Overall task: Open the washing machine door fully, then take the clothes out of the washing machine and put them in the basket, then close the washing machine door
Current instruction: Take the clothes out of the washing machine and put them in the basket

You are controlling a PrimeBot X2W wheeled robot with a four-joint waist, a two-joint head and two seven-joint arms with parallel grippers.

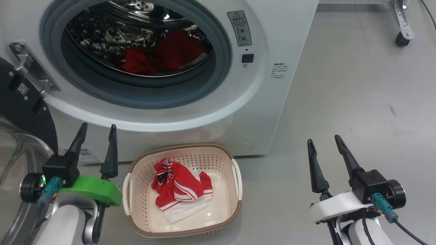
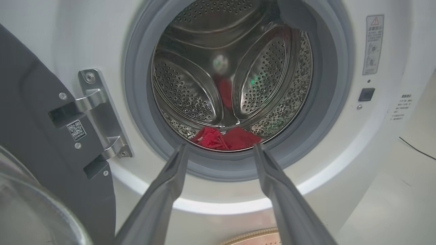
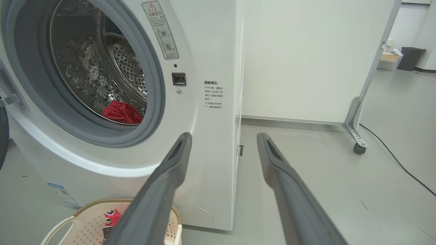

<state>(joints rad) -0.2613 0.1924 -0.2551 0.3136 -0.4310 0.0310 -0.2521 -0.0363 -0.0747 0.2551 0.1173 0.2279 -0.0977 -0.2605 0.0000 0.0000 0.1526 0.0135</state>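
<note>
The washing machine door (image 1: 20, 112) stands swung wide, left of the washing machine (image 1: 272, 41). One red garment (image 1: 180, 190) lies in the basket (image 1: 185, 147) before the machine. More clothes (image 1: 163, 54) wait in its drum. The left claw (image 1: 98, 125) and right claw (image 1: 323, 138) gape, empty.

Door (image 1: 24, 115) stands open, red clothes (image 1: 177, 51) lying in washing machine (image 1: 272, 112) and basket (image 1: 184, 148).

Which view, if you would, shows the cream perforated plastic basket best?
The head view: the cream plastic basket shows whole from above. Left wrist view: a rim sliver. Right wrist view: one end, partly hidden.
</note>
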